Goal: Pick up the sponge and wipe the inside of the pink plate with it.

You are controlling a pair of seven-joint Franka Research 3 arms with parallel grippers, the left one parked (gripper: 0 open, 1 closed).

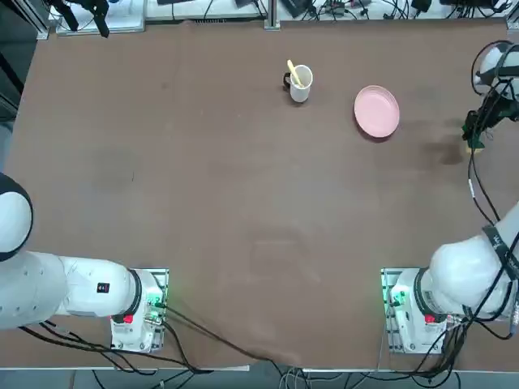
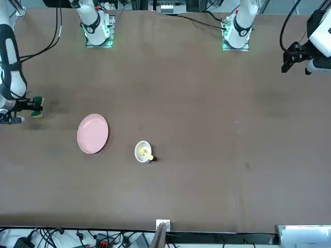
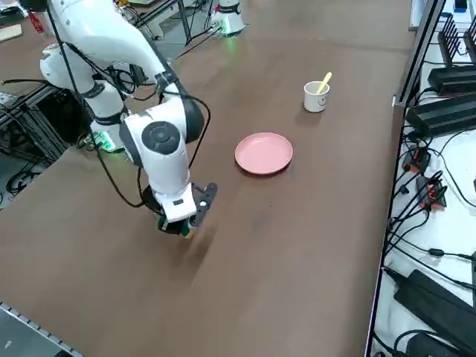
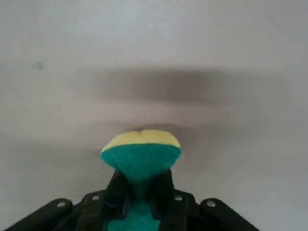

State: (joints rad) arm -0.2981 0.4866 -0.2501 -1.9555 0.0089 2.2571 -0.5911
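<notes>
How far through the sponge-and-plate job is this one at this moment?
Done: the pick-up. The right claw is shut on the sponge, squeezing it, and it appears lifted off the table near its right edge. In hand: carrying it; the sponge is off to the side of the pink plate, not over it. Left: reaching the plate and wiping its inside, which shows no contact yet.

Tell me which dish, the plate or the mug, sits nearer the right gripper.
The pink plate: it lies between the right gripper, shut on the sponge, and the white mug, which stands farther off.
</notes>
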